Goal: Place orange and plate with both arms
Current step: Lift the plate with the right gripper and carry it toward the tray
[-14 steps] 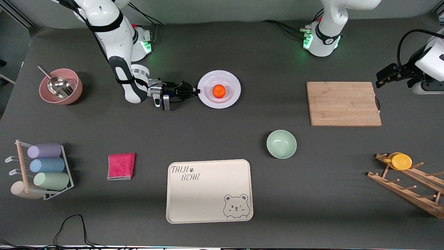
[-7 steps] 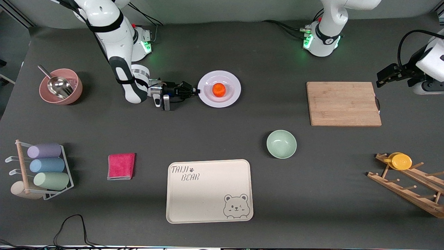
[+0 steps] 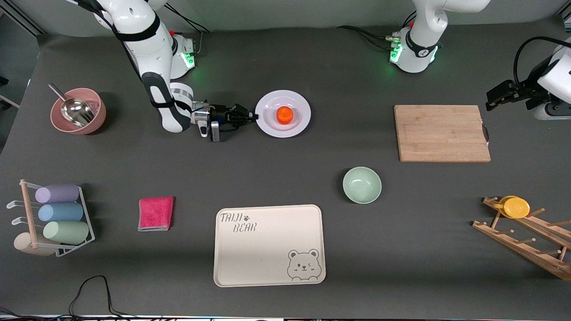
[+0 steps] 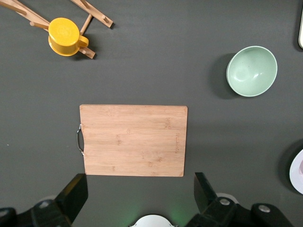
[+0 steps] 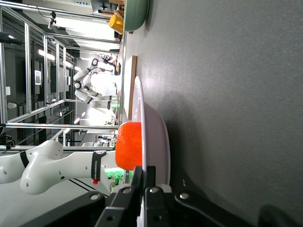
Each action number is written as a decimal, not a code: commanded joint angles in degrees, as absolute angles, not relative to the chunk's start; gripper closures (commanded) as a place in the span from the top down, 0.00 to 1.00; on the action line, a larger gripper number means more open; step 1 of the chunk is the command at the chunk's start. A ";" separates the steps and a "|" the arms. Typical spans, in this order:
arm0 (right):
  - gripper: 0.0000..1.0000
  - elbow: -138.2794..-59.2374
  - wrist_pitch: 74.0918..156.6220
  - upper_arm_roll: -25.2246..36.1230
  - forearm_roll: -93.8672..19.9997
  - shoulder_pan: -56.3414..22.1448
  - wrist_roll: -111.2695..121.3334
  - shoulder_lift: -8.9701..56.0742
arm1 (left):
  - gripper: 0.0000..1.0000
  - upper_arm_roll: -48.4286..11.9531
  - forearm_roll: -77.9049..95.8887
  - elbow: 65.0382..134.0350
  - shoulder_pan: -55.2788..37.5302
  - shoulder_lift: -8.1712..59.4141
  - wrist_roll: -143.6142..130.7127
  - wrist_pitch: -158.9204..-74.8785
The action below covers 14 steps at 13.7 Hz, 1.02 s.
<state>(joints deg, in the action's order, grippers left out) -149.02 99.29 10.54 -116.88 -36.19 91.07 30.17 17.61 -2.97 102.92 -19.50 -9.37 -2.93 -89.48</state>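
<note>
Front view shows my round pale lavender-white plate (image 3: 283,113) near the right arm's base, right gripper (image 3: 252,117) clenched on its rim, small bright orange (image 3: 284,115) sitting in its centre; I'd lift level. Left gripper (image 3: 490,99) waits released above the wooden cutting board (image 3: 441,133).

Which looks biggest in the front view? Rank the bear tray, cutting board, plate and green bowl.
1. Bear tray
2. Cutting board
3. Plate
4. Green bowl
All lie flat on the table, so the order looks dependable.
</note>
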 commanded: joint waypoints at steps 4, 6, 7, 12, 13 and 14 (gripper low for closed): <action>0.00 -148.27 97.65 10.72 -118.04 -35.95 82.11 24.01 | 1.00 17.49 -3.78 102.66 -18.55 -10.63 -3.51 -87.98; 0.00 -148.27 97.73 10.72 -117.77 -34.90 79.03 21.63 | 1.00 17.58 -3.78 102.48 -18.46 -10.72 -3.69 -87.98; 0.00 -148.36 97.73 10.81 -117.77 -34.72 77.80 20.66 | 1.00 17.67 -3.78 102.22 -18.02 -10.72 -3.69 -88.07; 0.00 -148.71 97.91 10.90 -117.42 -32.26 69.98 14.16 | 1.00 17.58 -3.69 101.95 -16.79 -10.63 -4.04 -88.24; 0.00 -148.28 98.17 11.07 -115.59 -31.73 68.92 13.54 | 1.00 17.67 -3.69 101.95 -16.70 -10.72 -4.04 -87.98; 0.00 -147.31 98.43 11.07 -113.23 -29.47 67.60 13.45 | 1.00 17.93 -3.69 101.95 -16.35 -10.72 -3.96 -87.98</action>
